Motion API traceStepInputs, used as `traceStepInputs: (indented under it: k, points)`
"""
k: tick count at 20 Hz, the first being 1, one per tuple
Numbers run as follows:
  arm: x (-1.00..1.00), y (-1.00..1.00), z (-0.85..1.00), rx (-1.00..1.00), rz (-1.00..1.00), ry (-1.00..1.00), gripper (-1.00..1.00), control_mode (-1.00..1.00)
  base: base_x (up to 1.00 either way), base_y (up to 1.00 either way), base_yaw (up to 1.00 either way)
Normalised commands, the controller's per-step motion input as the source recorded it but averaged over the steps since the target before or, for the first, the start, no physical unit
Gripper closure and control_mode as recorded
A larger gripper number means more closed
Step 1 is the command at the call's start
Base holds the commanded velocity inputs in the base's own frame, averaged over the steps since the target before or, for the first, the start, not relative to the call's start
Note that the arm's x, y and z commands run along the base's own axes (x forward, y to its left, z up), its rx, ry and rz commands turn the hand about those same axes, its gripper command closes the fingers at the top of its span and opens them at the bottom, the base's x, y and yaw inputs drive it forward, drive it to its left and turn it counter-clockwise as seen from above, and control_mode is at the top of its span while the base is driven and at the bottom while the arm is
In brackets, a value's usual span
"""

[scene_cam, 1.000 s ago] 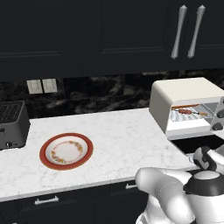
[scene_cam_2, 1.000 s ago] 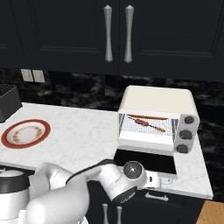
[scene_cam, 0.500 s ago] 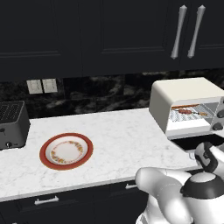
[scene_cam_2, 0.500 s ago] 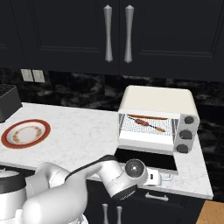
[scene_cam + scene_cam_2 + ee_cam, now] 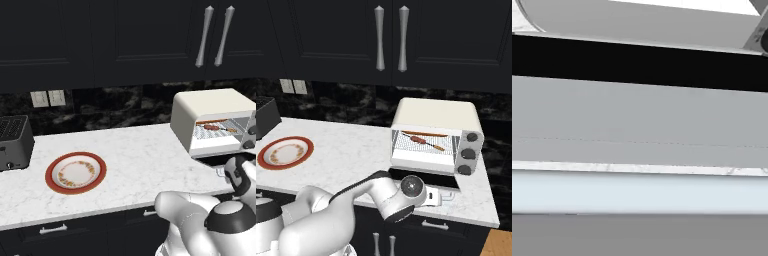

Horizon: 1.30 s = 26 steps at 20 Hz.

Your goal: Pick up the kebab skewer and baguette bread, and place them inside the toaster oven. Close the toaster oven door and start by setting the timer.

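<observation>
While the oven (image 5: pixel 436 137) door (image 5: pixel 423 178) is partly raised, the empty, wide-open hand (image 5: pixel 448 197) is lifting it at its long front edge.

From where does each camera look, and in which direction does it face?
Left base view: behind the arm's left, facing the counter, plate and toaster oven; white arm at lower right.
Right base view: behind its right, facing the same oven, plate and counter; arm at lower left.
Hand view: on the hand, close against the partly raised oven door.
</observation>
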Motion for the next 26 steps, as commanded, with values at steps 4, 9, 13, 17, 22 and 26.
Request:
traceStepInputs:
  k: [4,9,13,17,22,26]
  points:
    - [0.94,0.42,0.51,0.00,-0.02,0.00,-1.00,-1.00,0.00,0.00,0.00]
    - [0.99,0.40,0.46,0.00,-0.02,0.00,-1.00,-1.00,0.00,0.00,0.00]
    - [0.99,0.40,0.36,0.01,-0.02,0.00,-1.00,-1.00,0.00,0.00,0.00]
    - [1.00,0.44,0.26,0.00,-0.02,0.00,-1.00,-1.00,0.00,0.00,0.00]
    - [1.00,0.44,0.06,0.00,-0.03,0.00,-1.00,-1.00,0.00,0.00,0.00]
    - [1.00,0.43,0.00,0.00,-0.04,0.01,-1.00,-1.00,0.00,0.00,0.00]
